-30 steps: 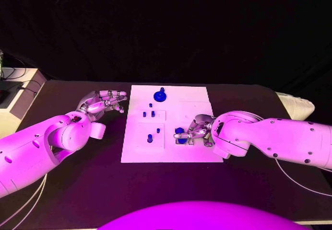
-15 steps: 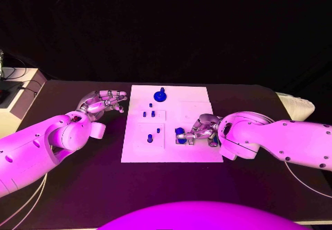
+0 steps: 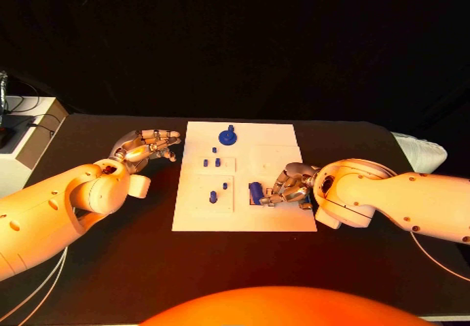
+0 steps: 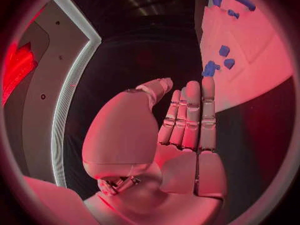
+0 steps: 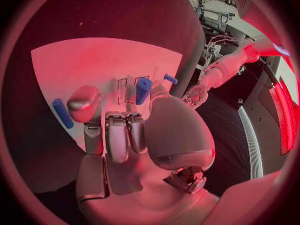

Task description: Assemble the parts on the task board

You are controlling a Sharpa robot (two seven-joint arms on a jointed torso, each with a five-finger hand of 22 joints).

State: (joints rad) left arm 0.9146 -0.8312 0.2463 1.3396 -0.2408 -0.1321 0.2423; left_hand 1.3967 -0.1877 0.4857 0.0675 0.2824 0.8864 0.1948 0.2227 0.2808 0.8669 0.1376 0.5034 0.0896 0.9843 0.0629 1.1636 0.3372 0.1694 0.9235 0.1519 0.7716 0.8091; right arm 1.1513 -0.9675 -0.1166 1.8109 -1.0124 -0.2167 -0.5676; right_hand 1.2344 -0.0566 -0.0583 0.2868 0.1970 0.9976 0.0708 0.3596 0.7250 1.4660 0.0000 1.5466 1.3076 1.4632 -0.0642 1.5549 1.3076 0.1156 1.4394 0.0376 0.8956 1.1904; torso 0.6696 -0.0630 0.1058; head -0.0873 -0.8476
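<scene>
The white task board (image 3: 279,153) lies mid-table. On it are a round blue knob (image 3: 227,136), several small blue pegs (image 3: 212,197) and an elongated blue part (image 3: 257,192) near the board's middle. My right hand (image 3: 286,187) hovers over the board just right of that part, fingers bent toward it. In the right wrist view this blue part (image 5: 62,113) lies on the board beside the thumb (image 5: 84,102), between thumb and fingers. I cannot tell whether they touch. My left hand (image 3: 147,145) hovers off the board's left edge and holds nothing. Its fingers (image 4: 190,115) are stretched out.
A blue peg (image 5: 143,90) stands just beyond the right hand's fingers. The black table (image 3: 117,231) surrounds the board. A pale cabinet (image 3: 24,139) stands beyond the table's far left corner.
The right hand's fingers have drawn back rightward off the elongated blue part, which now shows whole. The left hand has not moved.
</scene>
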